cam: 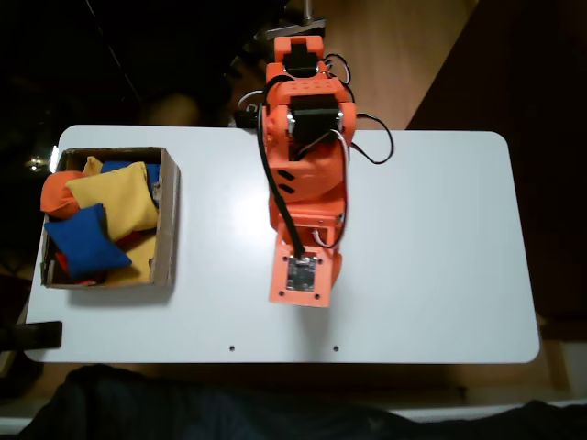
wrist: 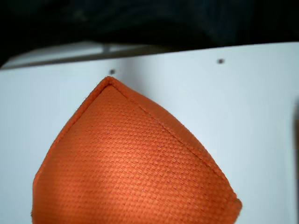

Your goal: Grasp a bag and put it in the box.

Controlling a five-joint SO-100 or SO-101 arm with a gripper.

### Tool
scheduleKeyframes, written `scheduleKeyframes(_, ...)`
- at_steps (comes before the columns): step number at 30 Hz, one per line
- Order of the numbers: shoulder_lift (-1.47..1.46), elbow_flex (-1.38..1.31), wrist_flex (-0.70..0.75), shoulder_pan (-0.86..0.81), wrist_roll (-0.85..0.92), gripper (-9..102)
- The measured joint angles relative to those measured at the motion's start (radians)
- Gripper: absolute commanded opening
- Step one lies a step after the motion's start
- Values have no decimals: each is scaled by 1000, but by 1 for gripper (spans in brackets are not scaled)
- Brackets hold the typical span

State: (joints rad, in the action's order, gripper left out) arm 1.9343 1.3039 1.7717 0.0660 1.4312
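Bag [wrist: 135, 163] of orange woven fabric is held in the tool above the white surface [wrist: 252, 116], so close beneath the wrist camera that one stitched corner points away toward the surface's far edge. It hangs plump, gripped between the tool's fingers. Seen in the fixed view, the orange arm [cam: 305, 183] reaches out over the middle of the surface and covers the bag entirely; the tool itself sits underneath the arm's end, its fingers closed on the bag. The arm's folded-forward pose keeps the bag clear of the surface for the carry to the box.

Well off to the left of the tool in the fixed view stands the box [cam: 168, 220], a shallow brown cardboard tray near the surface's left edge. It already holds a yellow bean bag [cam: 117, 197], a blue bean bag [cam: 84, 240] and a rounder orange one [cam: 57, 194], heaped together, probably earlier deliveries. Bare white surface lies between tool and box.
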Motion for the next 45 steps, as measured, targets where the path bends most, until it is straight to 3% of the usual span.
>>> scheduleKeyframes(17, 81, 41, -83, -362, 109, 3)
scheduleKeyframes(45, 81, 48, -166, -666, 153, 3)
